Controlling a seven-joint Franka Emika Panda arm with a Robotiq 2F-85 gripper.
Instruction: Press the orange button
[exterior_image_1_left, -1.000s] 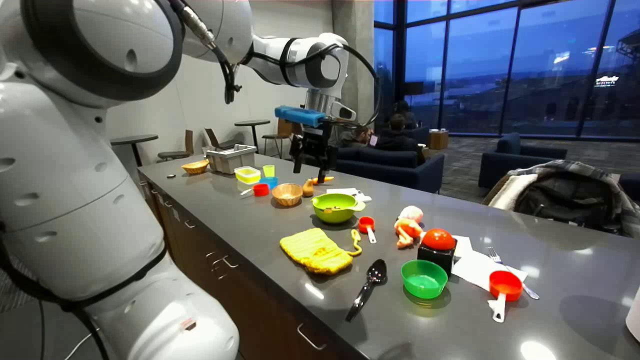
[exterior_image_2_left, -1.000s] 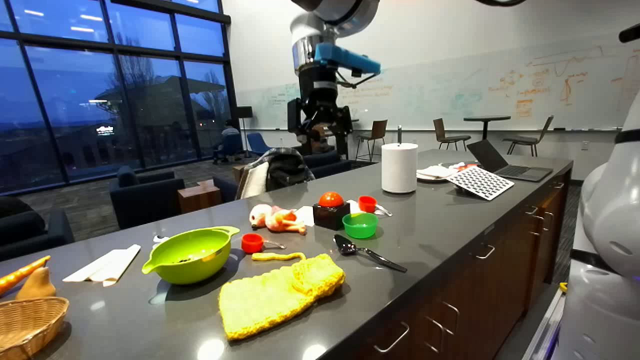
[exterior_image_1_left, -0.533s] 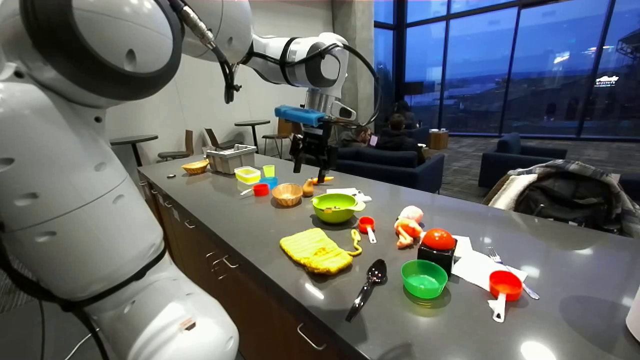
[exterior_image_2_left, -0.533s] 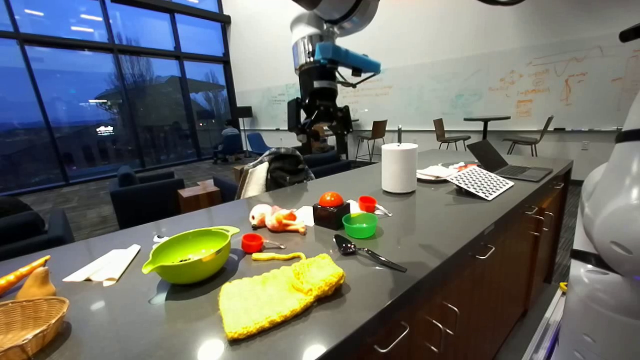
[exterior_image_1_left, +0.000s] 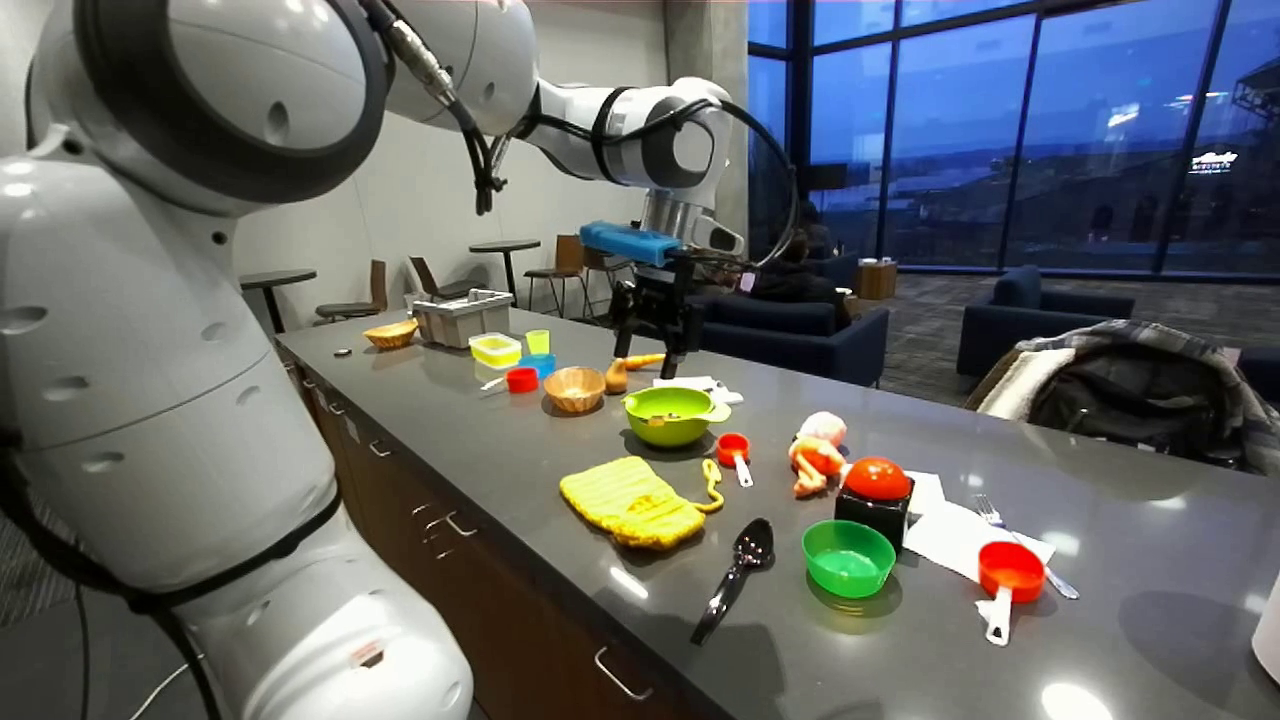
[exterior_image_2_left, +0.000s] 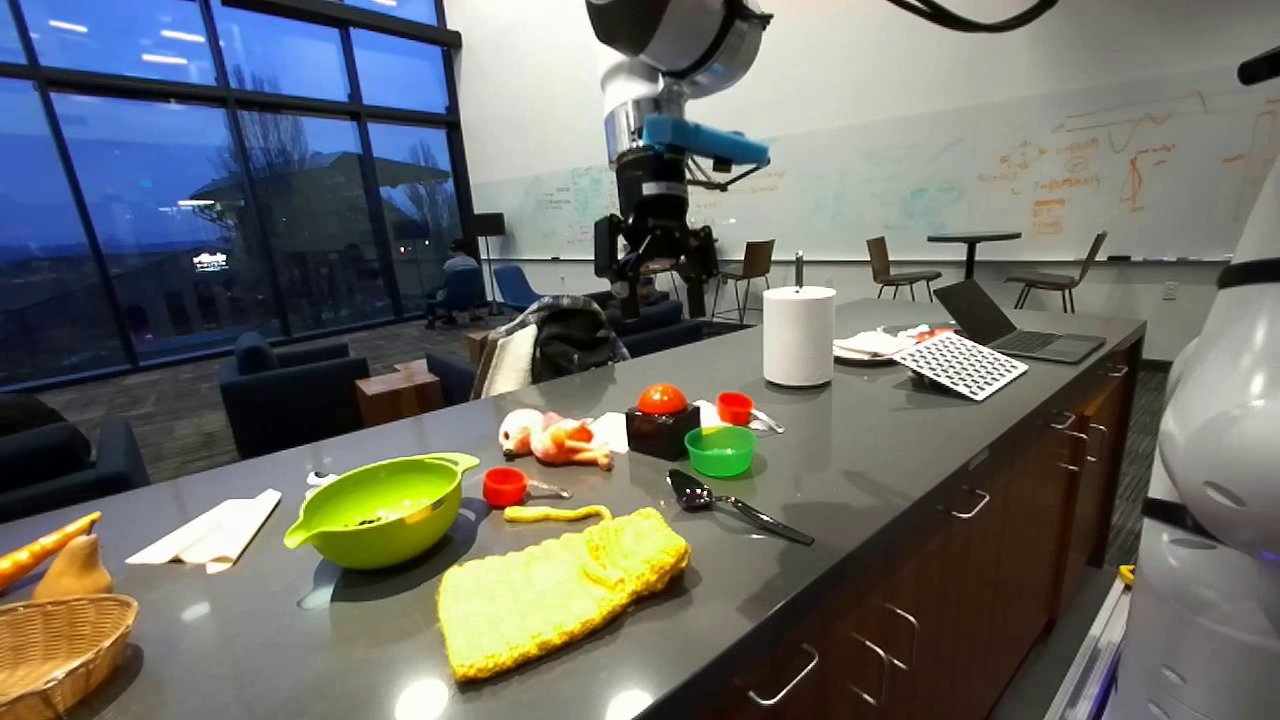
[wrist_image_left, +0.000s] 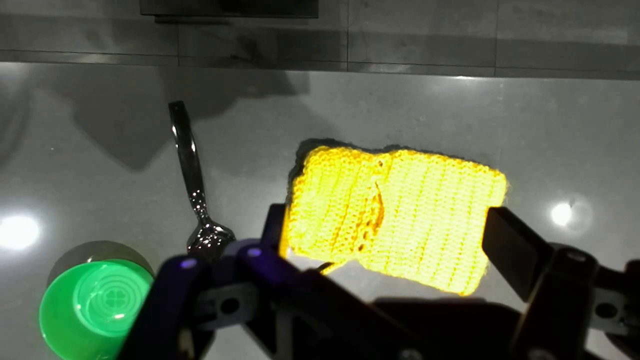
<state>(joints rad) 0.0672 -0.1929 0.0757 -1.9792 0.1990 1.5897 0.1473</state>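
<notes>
The orange button (exterior_image_1_left: 878, 478) is a dome on a black cube (exterior_image_1_left: 872, 518) standing upright on the grey counter. It also shows in an exterior view (exterior_image_2_left: 662, 399). The button is out of view in the wrist view. My gripper (exterior_image_1_left: 646, 358) hangs in the air well above the counter, fingers pointing down, apart from the button; it also shows in an exterior view (exterior_image_2_left: 664, 300). In the wrist view, its fingers (wrist_image_left: 387, 230) are wide apart with nothing held, and the yellow knitted piece lies on the counter below, seen between them.
A green cup (exterior_image_1_left: 848, 560) stands close beside the black cube. A pink toy (exterior_image_1_left: 818, 455), white paper (exterior_image_1_left: 960, 535), red measuring cups (exterior_image_1_left: 1010, 570), a black spoon (exterior_image_1_left: 740, 570), the yellow knitted piece (wrist_image_left: 400, 215) and a lime bowl (exterior_image_1_left: 668, 415) lie around. A paper roll (exterior_image_2_left: 798, 337) stands taller.
My arm and gripper have moved to the right and slightly down in both exterior views. The gripper stays open. The button and the other objects have not moved.
</notes>
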